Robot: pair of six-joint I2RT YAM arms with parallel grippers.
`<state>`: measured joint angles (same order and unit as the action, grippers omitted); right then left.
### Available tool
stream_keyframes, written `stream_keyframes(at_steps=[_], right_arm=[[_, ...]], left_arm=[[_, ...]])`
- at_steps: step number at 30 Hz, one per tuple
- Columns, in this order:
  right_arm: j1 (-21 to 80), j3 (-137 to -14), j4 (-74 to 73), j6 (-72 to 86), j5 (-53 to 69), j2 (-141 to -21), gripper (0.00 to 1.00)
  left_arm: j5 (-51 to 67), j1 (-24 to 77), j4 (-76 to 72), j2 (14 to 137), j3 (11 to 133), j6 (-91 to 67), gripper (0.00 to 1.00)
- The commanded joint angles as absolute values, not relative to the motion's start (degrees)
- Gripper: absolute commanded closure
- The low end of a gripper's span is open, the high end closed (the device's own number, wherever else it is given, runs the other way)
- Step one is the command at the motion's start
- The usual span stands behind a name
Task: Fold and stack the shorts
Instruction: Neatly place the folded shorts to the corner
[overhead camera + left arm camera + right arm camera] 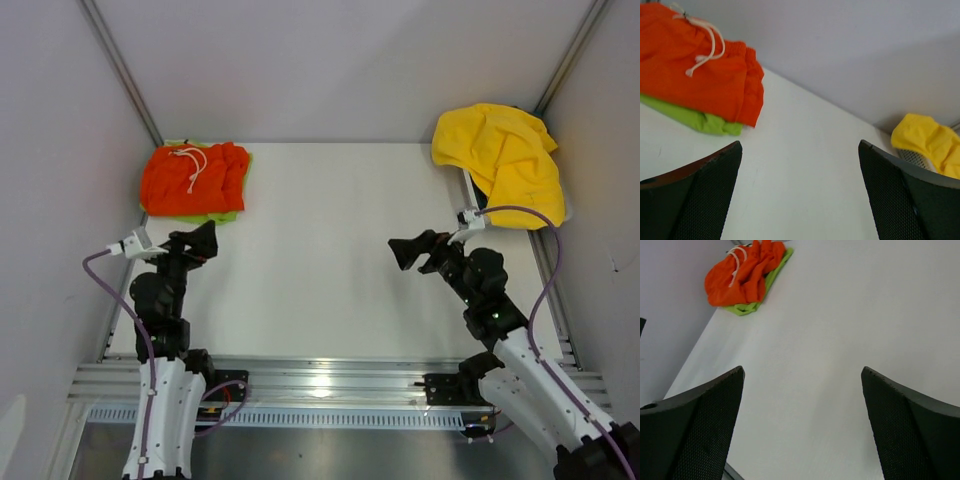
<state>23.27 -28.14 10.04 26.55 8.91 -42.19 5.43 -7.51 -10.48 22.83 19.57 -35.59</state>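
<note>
Shorts lay in a stack at the table's point(330, 260) far left corner: the orange-red pair point(192, 180) on top, folded, its white drawstring point(190, 165) looped loosely across the waist, and the lime-green pair point(705, 121) beneath, showing only as a thin rim along the near and right edges. Both looked like light, limp cloth that would sag, crease and slide layer over layer, so a pinch on one loose edge would probably drag the fold open. The thicker gathered waistband, or a scoop under the whole stack, seemed the safer hold, while the drawstring was a snagging risk. The left gripper point(203, 243) hovered over the table's left side, just nearer than the stack, jaws spread wide and holding nothing, with the stack ahead of it and slightly to its left. The right gripper point(410, 252) hung over the table's middle right, well apart from the stack, also spread wide and empty, its fingers aimed towards it. A crumpled yellow cloth point(505, 160) sat at the table's far right corner, behind the right gripper; whether it was another pair could not be told.
</note>
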Motion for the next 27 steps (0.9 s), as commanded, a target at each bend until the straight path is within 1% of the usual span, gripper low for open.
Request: stream_keyframes(at_steps=[1,2,5,6,9,12,22,25,27], right_arm=[[23.4,-25.6,-2.2,22.1,-2.2,-34.7,0.0],[23.4,-24.1,-3.2,21.4,-3.3,-31.0,0.01],[23.3,-21.5,-6.8,20.9,-6.1,-25.1,0.01],[23.3,-20.8,-7.4,20.8,-8.0,-24.0,0.01],[23.2,-17.9,-8.6,21.8,-11.1,-21.0,0.0],[23.1,-15.6,-7.4,22.4,-11.2,-19.9,0.01],[22.9,-15.0,-7.5,22.4,-11.0,-18.6,0.0],[22.9,-14.9,-7.0,22.2,-10.1,-19.1,0.02],[22.9,-15.2,-7.6,22.5,-10.9,-19.2,0.01]], left_arm=[[9.4,-6.9,-1.8,21.5,16.4,-30.5,0.01],[11.3,-6.8,-1.7,20.3,15.8,-29.9,0.01],[15.3,-6.7,-1.7,18.9,12.2,-28.0,0.01],[16.0,-6.7,-1.8,18.8,10.1,-27.4,0.01],[17.0,-6.8,-2.1,18.2,9.3,-26.9,0.01],[16.8,-6.7,-2.5,17.9,8.8,-26.6,0.01],[16.6,-6.7,-3.3,18.4,8.3,-26.8,0.01],[16.3,-6.8,-2.6,18.0,8.5,-26.7,0.01],[16.0,-6.8,-2.3,17.7,8.6,-26.6,0.01]])
